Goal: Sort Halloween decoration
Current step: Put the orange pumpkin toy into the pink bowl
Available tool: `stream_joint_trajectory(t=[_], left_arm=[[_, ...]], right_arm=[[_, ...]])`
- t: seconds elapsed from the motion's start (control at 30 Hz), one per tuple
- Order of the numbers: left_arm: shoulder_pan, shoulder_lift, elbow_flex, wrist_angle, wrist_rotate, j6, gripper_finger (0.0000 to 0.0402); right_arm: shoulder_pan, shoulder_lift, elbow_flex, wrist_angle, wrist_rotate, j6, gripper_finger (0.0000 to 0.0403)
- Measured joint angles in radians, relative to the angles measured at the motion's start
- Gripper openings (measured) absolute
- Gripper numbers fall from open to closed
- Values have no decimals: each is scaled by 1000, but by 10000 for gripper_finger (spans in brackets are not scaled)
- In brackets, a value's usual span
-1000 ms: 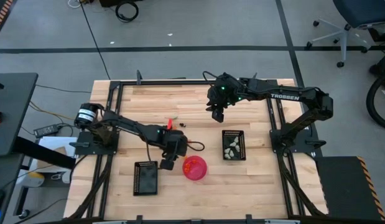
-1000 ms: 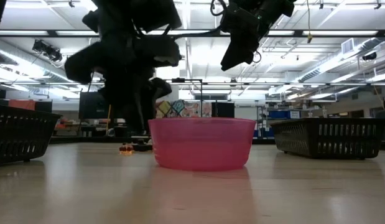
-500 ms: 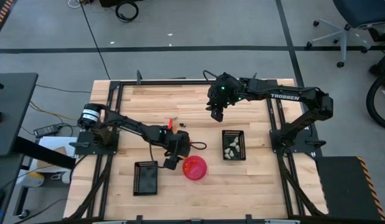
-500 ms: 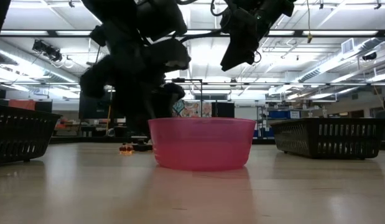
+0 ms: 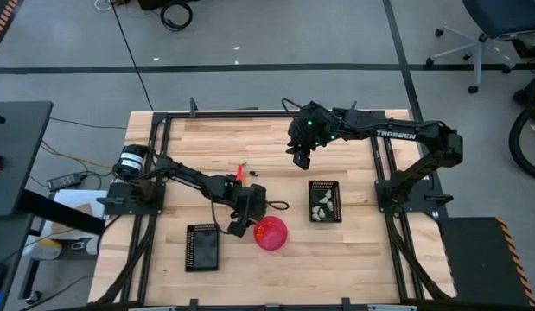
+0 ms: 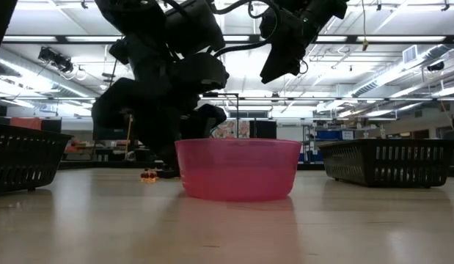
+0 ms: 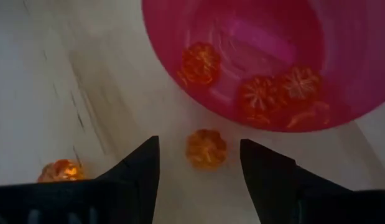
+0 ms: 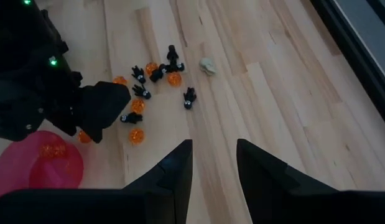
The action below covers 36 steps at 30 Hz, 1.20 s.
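- Several orange pieces (image 7: 260, 96) are seen lying inside the pink bowl (image 7: 341, 37), while one orange pumpkin piece (image 7: 205, 149) rests on the wooden table (image 7: 68, 74) just outside the bowl's rim.
- Fingers of the left gripper (image 7: 200, 167) are spread wide apart and hold nothing; the loose pumpkin piece is framed between them, below the tips.
- A second orange piece (image 7: 60, 170) is seen on the table, beside the left finger and well apart from the bowl.
- Further off, a scatter of black and orange pieces (image 8: 156, 76) and one pale piece (image 8: 208, 65) remains unsorted on the boards.
- The right gripper (image 8: 213, 163) is held high over the table's far side with its fingers parted and empty; pale pieces (image 5: 321, 206) lie in the black tray (image 5: 334, 185) near it.
- A risk is judged: the round pumpkin could be nudged and rolled away if the fingers are lowered off-centre or closed unevenly.
- The bowl's rim could be struck and the bowl shifted, given how near it sits to the fingers.
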Motion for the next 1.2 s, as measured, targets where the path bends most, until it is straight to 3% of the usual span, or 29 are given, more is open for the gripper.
stream_joint_trajectory(t=[0.37,0.8,1.2], left_arm=[[-6,19,0,15,-14,22,189],[-6,19,1,11,-15,-30,56],[17,18,6,-3,-73,-88,52]], right_arm=[[0,0,0,-4,0,-7,129],[0,0,0,-8,0,-18,129],[0,0,0,-9,0,-27,129]])
